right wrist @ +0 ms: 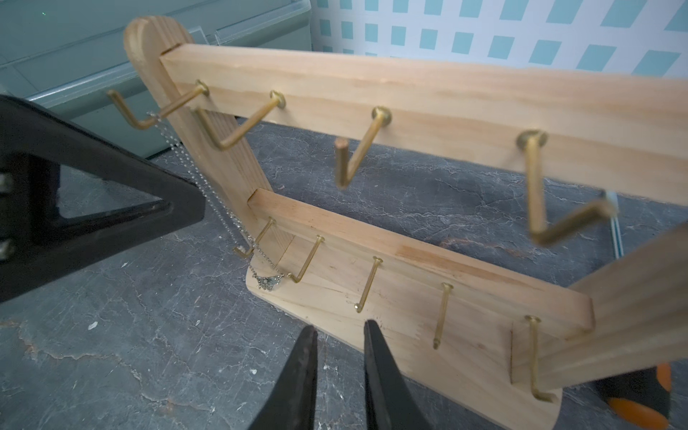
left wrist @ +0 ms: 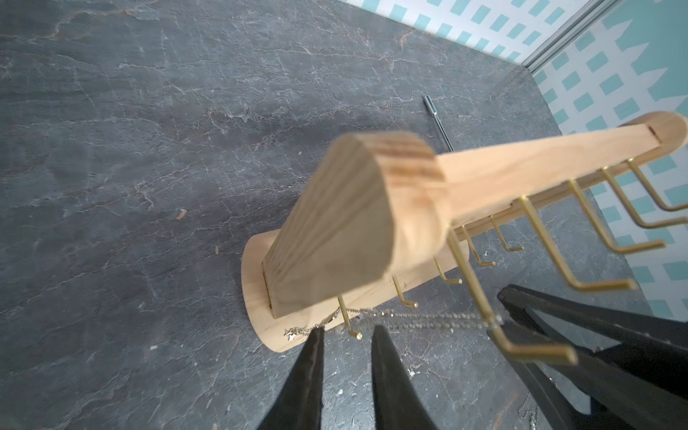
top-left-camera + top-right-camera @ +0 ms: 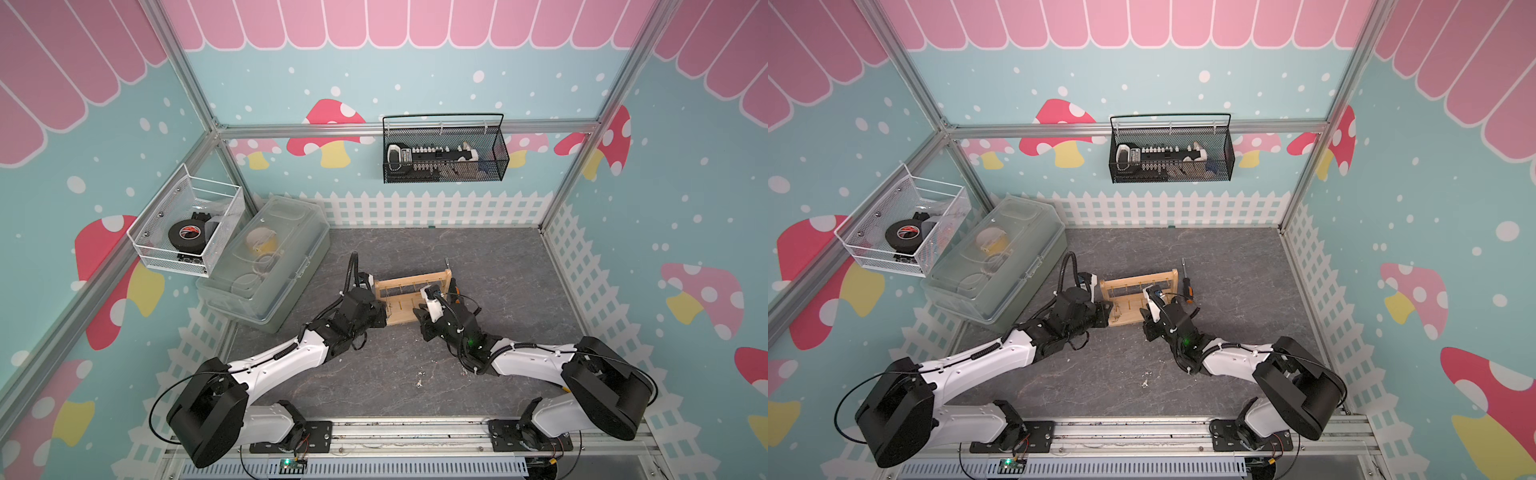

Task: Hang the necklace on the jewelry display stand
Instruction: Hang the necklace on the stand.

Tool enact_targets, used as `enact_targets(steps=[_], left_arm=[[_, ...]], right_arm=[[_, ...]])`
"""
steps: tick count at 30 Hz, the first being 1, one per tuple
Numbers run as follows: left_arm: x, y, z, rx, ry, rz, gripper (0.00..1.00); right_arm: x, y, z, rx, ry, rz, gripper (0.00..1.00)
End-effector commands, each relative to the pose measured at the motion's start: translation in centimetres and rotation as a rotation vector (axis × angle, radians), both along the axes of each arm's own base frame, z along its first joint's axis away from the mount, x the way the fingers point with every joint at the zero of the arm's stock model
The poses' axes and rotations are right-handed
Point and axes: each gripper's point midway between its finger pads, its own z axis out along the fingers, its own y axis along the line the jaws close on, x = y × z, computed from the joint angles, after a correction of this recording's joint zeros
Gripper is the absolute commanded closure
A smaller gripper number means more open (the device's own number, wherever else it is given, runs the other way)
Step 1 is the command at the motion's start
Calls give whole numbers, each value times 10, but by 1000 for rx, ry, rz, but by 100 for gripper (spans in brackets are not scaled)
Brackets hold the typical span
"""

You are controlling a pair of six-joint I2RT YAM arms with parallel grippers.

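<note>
Two top views, stand: the light-wood jewelry stand point(image 3: 405, 286) is upright in the middle of the grey stone-patterned bench point(image 3: 498, 270), near a clear lidded box point(image 3: 270, 266).
Top views, arms: the left arm point(image 3: 291, 353) and right arm point(image 3: 528, 357) both reach to the stand's front, the left at its left end and the right at the right part of the base.
Top views, jaws: too small here to tell whether they are apart or together.
Top views, screwdriver: a screwdriver point(image 3: 1185, 282) with a black-and-orange handle lies just beyond the stand's right upright.
Left wrist, left jaws: apart, with a clear gap between the two black fingers point(image 2: 309, 372) and nothing between them.
Left wrist, necklace: the fine necklace point(image 2: 428, 321) runs from the bend of the end peg point(image 2: 521, 346) toward the base. Its pendant is by one fingertip, and I cannot tell whether they touch.
Right wrist, necklace: the chain point(image 1: 208, 193) hangs from the first top-bar peg at the box end, drops past the upright and the first lower peg, and the pendant point(image 1: 268, 281) lies at the base's rounded end.
Right wrist, right jaws: apart, holding nothing, with the tips at the base's front edge.
Right wrist, left jaws: one black triangular finger point(image 1: 111, 208) sits just beside the chain.
</note>
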Motion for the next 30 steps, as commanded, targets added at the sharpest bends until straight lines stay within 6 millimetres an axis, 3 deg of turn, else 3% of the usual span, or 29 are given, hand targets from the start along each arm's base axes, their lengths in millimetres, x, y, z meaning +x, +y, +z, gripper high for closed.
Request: enact_targets(steps=[1,11,16,19,23,30], left_arm=[[-3,11,5,11,-10,29,76],[-30,24,9,5,46,28,77],[-59,29,5,29,107,15,73],[-81,30,0,62,150,-14,71],[-106,19,-9,66,208,-86,69],[-146,-31,-29,112,272,-265,65]], right_arm=[[3,1,14,26,-11,-6,77],[-19,1,26,42,70,62,73],[-37,-6,35,31,159,88,68],[-49,-13,29,7,283,98,66],[-63,-27,14,10,451,76,65],[-66,-75,3,14,596,-58,63]])
